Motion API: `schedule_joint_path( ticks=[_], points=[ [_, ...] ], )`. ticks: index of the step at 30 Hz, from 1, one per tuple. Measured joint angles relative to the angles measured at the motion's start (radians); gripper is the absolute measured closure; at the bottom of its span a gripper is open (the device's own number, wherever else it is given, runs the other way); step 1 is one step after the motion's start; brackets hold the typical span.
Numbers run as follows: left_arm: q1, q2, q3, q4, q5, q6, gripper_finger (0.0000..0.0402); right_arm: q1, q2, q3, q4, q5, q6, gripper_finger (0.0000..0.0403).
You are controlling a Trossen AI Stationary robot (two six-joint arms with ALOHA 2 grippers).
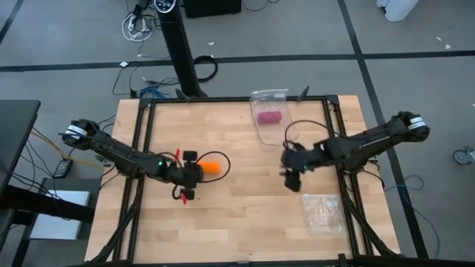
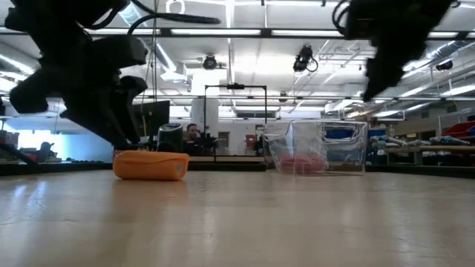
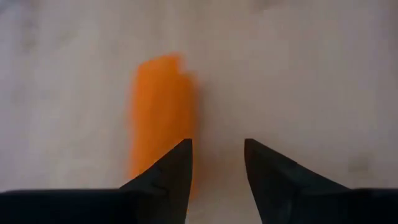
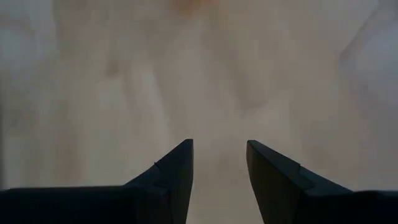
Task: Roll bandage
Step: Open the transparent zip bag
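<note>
- The bandage (image 1: 210, 167) is a compact orange roll that lies on its side on the wooden desk (image 1: 237, 222), at about 9 o'clock from the middle of the desk in the high view.
- The left arm enters from the desk's 9 o'clock edge and stretches low across the wood, with the elbow near the edge and the wrist pointing toward 3 o'clock.
- The left hand (image 1: 194, 171) is just beside the roll, on its 9 o'clock side. In the left wrist view its two dark fingers (image 3: 171, 180) stand apart with bare wood between them, and the roll (image 3: 160, 118) lies beyond one fingertip, not between the two. It clamps nothing.
- In the low view the left hand (image 2: 122, 126) hangs just above the roll (image 2: 150, 165), which rests flat on the desk.
- The right arm comes from the 3 o'clock side, bent at the elbow, with the forearm pointing toward 9 o'clock.
- The right hand (image 1: 291, 176) is over bare wood, a little toward 3 o'clock from the middle of the desk, well apart from the roll. The right wrist view shows its fingers (image 4: 174, 177) apart, with only the wood under them.
- A clear plastic container (image 1: 269, 111) with a pink bundle (image 1: 268, 116) inside stands near the 12 o'clock edge.
- A clear plastic bag (image 1: 323, 211) lies flat at about 4 o'clock.
</note>
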Motion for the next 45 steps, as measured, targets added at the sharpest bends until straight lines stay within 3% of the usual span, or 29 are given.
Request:
schedule_joint_path(
  ticks=[5,11,17,23,31,35,45],
  points=[
    [0.0,0.0,-0.016,0.149,0.243,-0.026,0.0272,0.191,0.069,0.0,-0.077,-0.039,0.151,0.0252],
    [0.037,0.0,-0.041,0.227,0.374,-0.032,0.029,0.274,0.16,0.0,-0.171,-0.09,0.389,0.0252],
    [0.085,0.0,-0.041,0.219,0.4,-0.017,0.0293,0.333,0.219,0.0,-0.295,-0.193,0.555,0.0252],
    [0.113,0.0,-0.041,0.22,0.399,0.04,0.0293,0.39,0.245,0.0,-0.243,-0.303,0.666,0.0261],
    [0.14,0.0,-0.041,0.223,0.399,0.054,0.0294,0.325,0.347,0.0,-0.087,-0.252,0.549,0.0279],
    [0.154,0.0,-0.041,0.224,0.399,0.049,0.0294,0.269,0.365,0.035,-0.117,-0.248,0.504,0.0273],
    [0.164,0.0,-0.041,0.22,0.399,-0.019,0.0294,0.268,0.396,0.086,-0.231,-0.282,0.757,0.0212]
  ],
)
